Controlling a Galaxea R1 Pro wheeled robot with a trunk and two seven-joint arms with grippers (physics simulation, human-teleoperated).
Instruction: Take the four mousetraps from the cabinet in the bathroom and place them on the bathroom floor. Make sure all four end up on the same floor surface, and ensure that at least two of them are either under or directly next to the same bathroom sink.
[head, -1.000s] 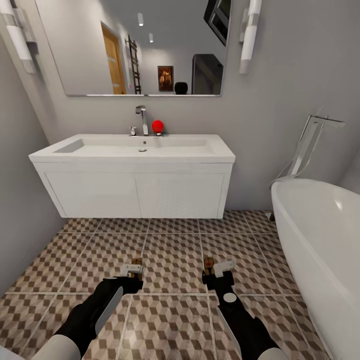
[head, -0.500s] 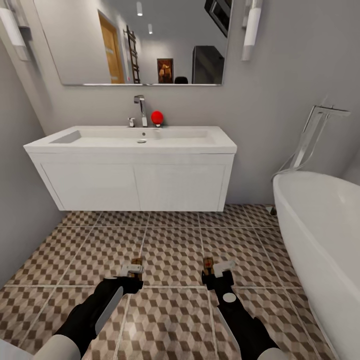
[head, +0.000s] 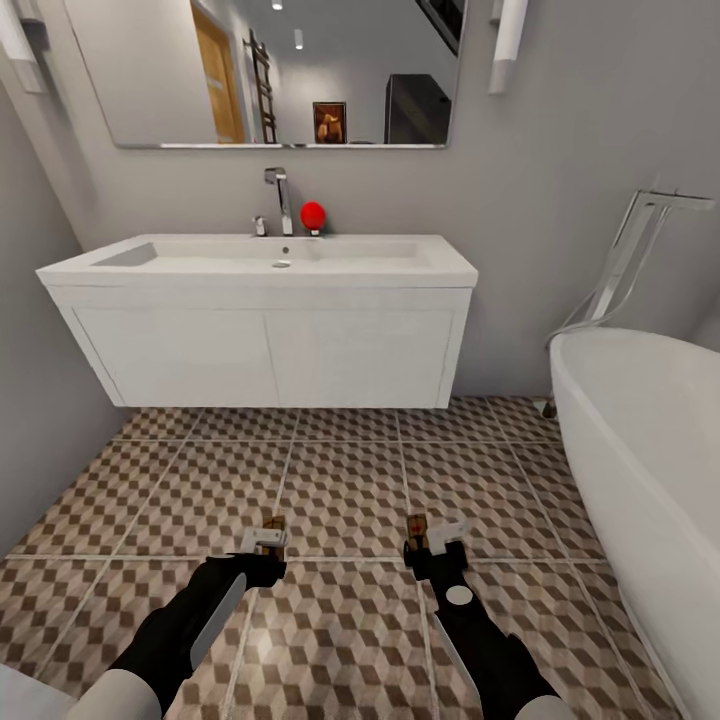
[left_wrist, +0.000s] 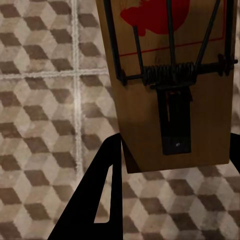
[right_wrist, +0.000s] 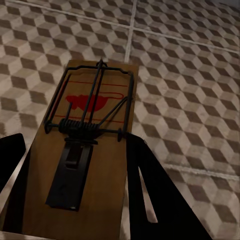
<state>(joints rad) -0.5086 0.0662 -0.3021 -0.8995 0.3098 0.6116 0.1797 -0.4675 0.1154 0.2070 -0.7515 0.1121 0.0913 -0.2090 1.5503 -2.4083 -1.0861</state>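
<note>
We note a home bathroom: white sink (head: 260, 262) with chrome faucet (head: 279, 198) on a wall-hung vanity (head: 265, 355) at the far wall, mirror (head: 270, 70) above it, white bathtub (head: 640, 450) at right, cube-patterned floor tiles (head: 340, 490), pale grey walls.

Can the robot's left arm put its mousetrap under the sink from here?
Probably not yet. The left end effector holds its mousetrap above bare floor, well short of the sink; nothing blocks the way.

Wide frameless wall mirror (head: 280, 70), small round red object (head: 313, 214) on the basin ledge, white oval bathtub (head: 650, 450), chrome floor-standing tub filler (head: 630, 255), white tubular wall light (head: 507, 40)
</note>
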